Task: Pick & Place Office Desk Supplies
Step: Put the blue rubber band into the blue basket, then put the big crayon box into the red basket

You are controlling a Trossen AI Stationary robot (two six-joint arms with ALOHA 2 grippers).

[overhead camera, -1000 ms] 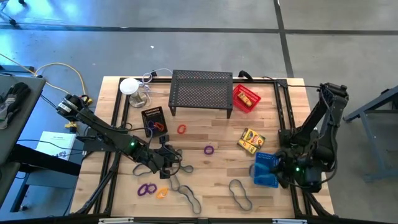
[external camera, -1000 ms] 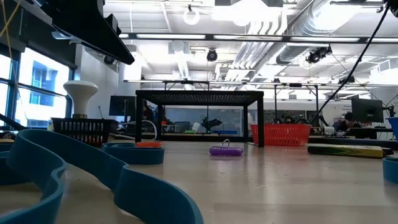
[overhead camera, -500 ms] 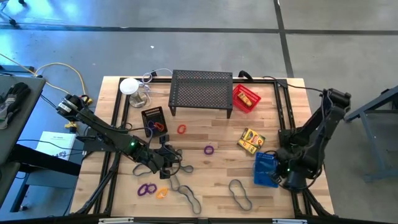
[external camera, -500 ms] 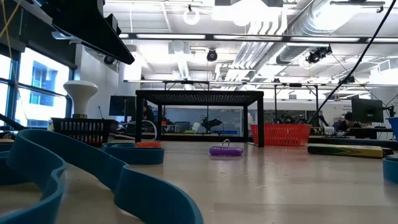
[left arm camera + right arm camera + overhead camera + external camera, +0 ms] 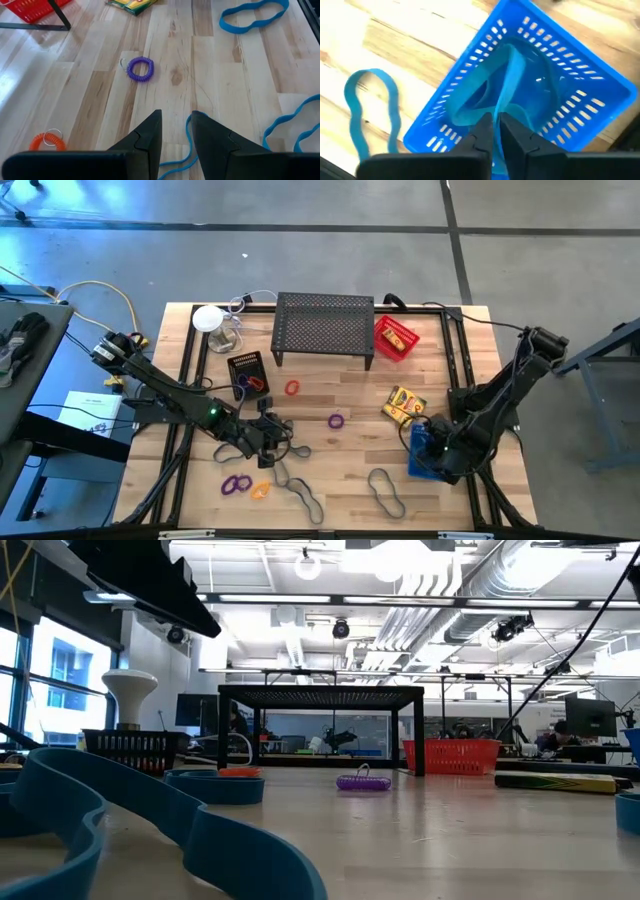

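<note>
Right hand (image 5: 495, 131) is poised directly over the blue mesh tray (image 5: 580, 75), fingers nearly together with a blue elastic band (image 5: 507, 75) running up between them and draping down into the tray. My read: this is the drop-off, band going into the bin. Whether the fingers grip it firmly or are just letting go, I can't tell. Next call is to part the fingers fully so the band falls clear, then lift straight up without snagging it on the rim.

Another blue band (image 5: 362, 107) lies on the desk (image 5: 350, 390) just beside the blue mesh tray, a likely next pick. The yellow crayon box (image 5: 404, 405) sits near the tray, toward the red mesh tray (image 5: 396, 337).

Well apart from the blue mesh tray, the left hand (image 5: 176, 131) hovers well above the desk, fingers narrowly parted and empty, a band's edge (image 5: 187, 142) beneath them, a purple coil ring (image 5: 140, 68) ahead.
</note>
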